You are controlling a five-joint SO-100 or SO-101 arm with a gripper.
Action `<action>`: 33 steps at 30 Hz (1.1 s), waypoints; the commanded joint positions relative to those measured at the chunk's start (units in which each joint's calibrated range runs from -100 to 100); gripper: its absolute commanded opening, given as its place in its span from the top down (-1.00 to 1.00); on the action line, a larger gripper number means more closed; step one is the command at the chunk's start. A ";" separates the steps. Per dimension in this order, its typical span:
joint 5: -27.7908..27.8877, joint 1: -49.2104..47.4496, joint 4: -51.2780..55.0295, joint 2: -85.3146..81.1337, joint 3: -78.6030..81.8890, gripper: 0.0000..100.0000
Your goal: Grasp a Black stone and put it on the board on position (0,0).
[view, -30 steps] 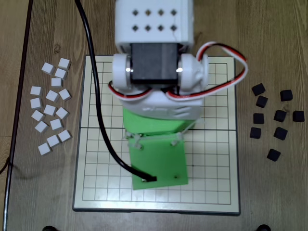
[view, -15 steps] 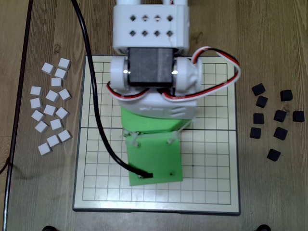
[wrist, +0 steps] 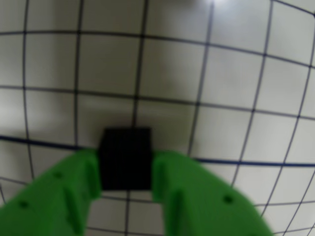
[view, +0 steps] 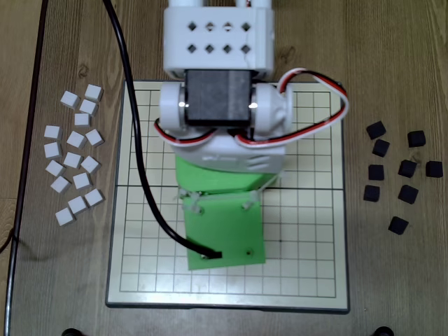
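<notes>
A matte black stone [wrist: 125, 159], square with softly rounded corners and roughly one grid cell wide, is seen in the wrist view clamped between the two green fingers [wrist: 58, 196] of the end effector [wrist: 126, 172], which is closed on it from both sides. The stone is held over the board [wrist: 231, 69], just at the thicker dark line that crosses the grid; whether it touches the surface cannot be told, as the view is blurred.

In the overhead view the held stone is hidden beneath the arm. The board [view: 308, 266] is an off-white square with thin black grid lines and a dark grey rim, lying on a wooden worktop [view: 399, 63]. The arm [view: 217, 77], white at the top and green lower down, is stretched over the board's middle, with a black cable [view: 140, 161] and a red-and-white wire loop [view: 329, 105] running along it.

Right of the board, nine loose black stones [view: 398, 225] are counted on the worktop, scattered well apart from the rim. Left of the board, sixteen white blocks [view: 73, 160] are counted, lying in a loose cluster. No stone is seen on the uncovered part of the board.
</notes>
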 commanded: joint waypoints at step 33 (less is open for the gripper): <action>-0.10 0.20 -1.04 -4.87 0.82 0.76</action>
